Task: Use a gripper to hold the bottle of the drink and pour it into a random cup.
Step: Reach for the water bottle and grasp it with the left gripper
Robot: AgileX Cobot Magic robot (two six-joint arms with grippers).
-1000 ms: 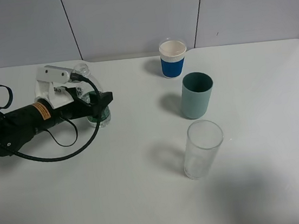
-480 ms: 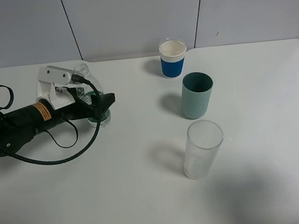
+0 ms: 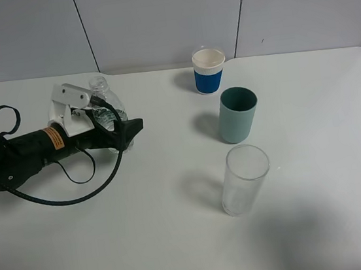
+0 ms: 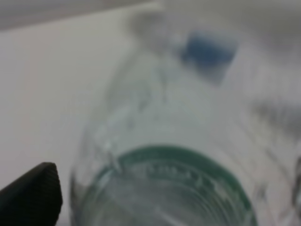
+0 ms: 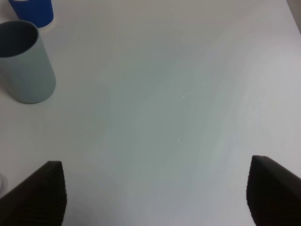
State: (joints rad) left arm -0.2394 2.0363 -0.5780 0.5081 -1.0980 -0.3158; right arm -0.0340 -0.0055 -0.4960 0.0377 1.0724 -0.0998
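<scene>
Left tool (image 3: pixel 120 124) spread wide around the bottle of the drink (image 3: pixel 102 98), jaws either side of its green label, one black finger (image 4: pixel 30 195) just clear of the plastic. The bottle is out at 10 o'clock on the table (image 3: pixel 147 238). At its 3 o'clock, well apart, stands the cup (image 3: pixel 237 115), with a blue-banded white cup (image 3: pixel 209 71) at 11 and a clear glass (image 3: pixel 244 180) at 6. Right tool (image 5: pixel 155 197) gapes empty.
</scene>
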